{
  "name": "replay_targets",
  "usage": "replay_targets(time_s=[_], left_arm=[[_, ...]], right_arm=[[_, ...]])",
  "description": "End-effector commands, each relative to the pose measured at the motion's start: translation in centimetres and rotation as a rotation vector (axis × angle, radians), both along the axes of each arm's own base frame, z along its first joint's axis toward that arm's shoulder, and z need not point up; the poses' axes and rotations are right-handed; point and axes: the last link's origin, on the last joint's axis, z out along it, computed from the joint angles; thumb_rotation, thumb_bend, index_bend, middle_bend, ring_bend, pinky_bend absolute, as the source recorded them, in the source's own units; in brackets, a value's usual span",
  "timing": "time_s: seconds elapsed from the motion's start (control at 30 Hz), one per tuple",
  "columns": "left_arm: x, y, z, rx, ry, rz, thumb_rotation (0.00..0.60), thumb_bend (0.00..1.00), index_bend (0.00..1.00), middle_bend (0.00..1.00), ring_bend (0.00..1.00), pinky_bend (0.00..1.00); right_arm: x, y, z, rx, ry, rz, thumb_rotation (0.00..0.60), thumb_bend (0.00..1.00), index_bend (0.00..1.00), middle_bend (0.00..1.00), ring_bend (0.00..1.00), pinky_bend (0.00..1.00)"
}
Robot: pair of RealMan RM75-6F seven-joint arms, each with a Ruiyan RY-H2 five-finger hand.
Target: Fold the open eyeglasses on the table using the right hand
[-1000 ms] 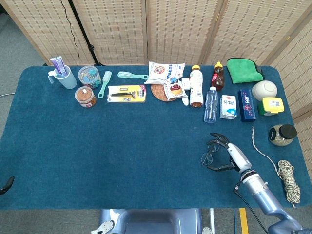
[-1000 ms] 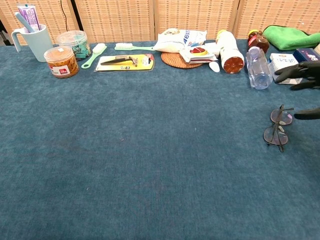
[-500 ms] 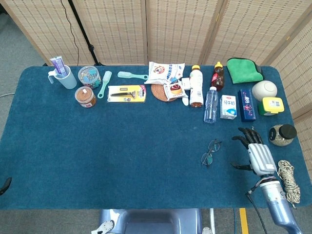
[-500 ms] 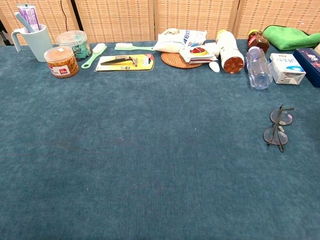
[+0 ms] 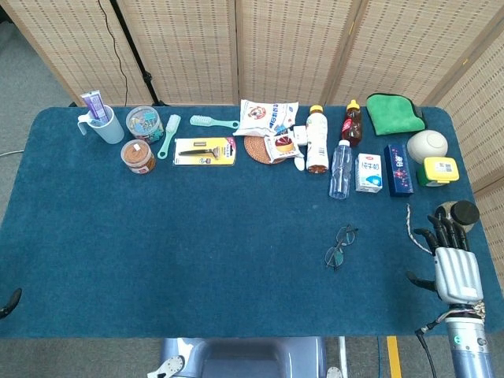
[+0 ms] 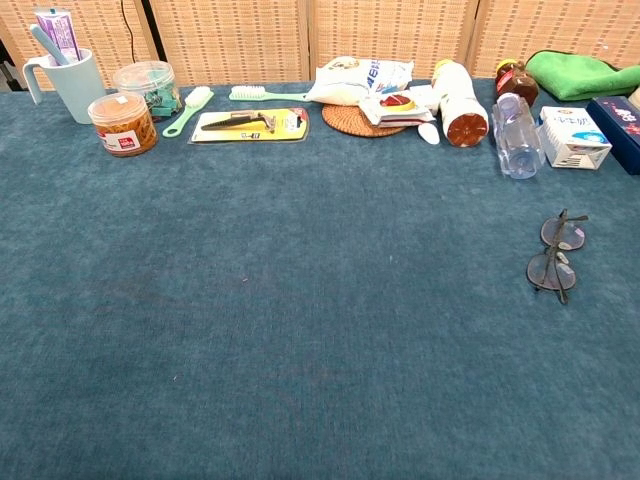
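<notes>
1. Eyeglasses [image 5: 339,246]: one pair, lying flat on the blue table cloth [image 5: 197,236], temples folded in against the frame. Bare cloth lies on every side of them; the widest open stretch runs leftward from them to the table's left edge.
2. Axis: the long line through the two lenses runs from the near-left to the far-right in the head view, toward the white carton.
3. Right hand [image 5: 455,264]: one, well apart to the right of the eyeglasses, near the table's right edge, fingers spread and holding nothing. It hides part of the rope [image 5: 411,224] and its fingertips are close to the dark-lidded jar [image 5: 458,213].
4. Left hand: only a dark tip [image 5: 9,299] shows at the left edge, far from the eyeglasses; cannot tell its state.
5. Beyond the eyeglasses, along the far edge: one water bottle, one white carton [image 5: 368,172], one dark blue box [image 5: 398,169], one green cloth [image 5: 394,113].
</notes>
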Motion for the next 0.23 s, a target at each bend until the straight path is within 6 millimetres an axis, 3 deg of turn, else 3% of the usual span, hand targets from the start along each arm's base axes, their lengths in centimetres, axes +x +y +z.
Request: replay_targets(time_s=[0.03, 0.23], left_arm=[[-0.01, -0.07, -0.13, -0.005, -0.004, 0.001, 0.537, 0.26, 0.15, 0.05, 0.03, 0.0], [0.04, 0.08, -0.38, -0.013, -0.014, -0.002, 0.537, 0.26, 0.15, 0.05, 0.03, 0.0]], right_arm=[[-0.16, 0.52, 0.28, -0.013, 0.008, -0.015, 0.6, 0.08, 0.24, 0.09, 0.0, 0.0], [-0.41, 0.78, 0.47, -0.035, 0.007, -0.032, 0.6, 0.08, 0.24, 0.08, 0.0, 0.0]])
